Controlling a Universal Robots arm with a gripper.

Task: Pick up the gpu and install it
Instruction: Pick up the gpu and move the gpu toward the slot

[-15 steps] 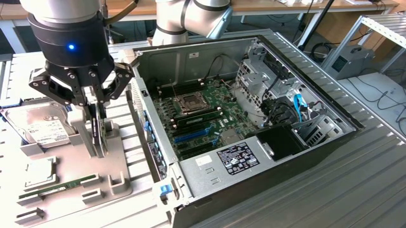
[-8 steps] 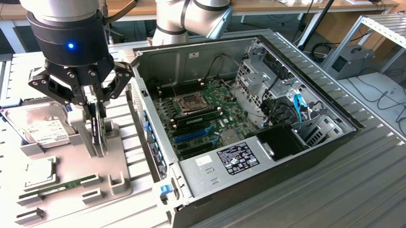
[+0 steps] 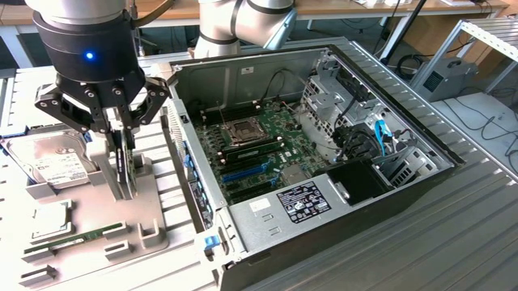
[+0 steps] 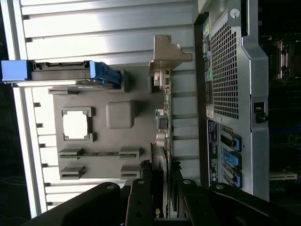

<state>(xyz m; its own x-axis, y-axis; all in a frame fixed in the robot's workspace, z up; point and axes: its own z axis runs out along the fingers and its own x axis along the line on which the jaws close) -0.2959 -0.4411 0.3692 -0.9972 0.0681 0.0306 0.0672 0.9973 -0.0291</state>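
Gripper (image 3: pixel 121 144) clamped on the gpu (image 3: pixel 125 174) in its holder tray (image 3: pixel 155 225)
The gpu stands on edge in a slot by the tray's edge nearest the open computer case (image 3: pixel 389 203).

gpu (image 3: pixel 125 176): slim blk card, upright on edge in grey holder (image 3: pixel 150 239).

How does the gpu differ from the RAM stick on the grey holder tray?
The gpu stands upright on its edge; the RAM stick lies low between two cradles. The gpu is dark with a metal bracket at one end; the RAM stick is green and narrower. The gripper hangs right over the gpu, while the RAM stick sits apart from it. Both rest on the grey holder tray, outside the open case.
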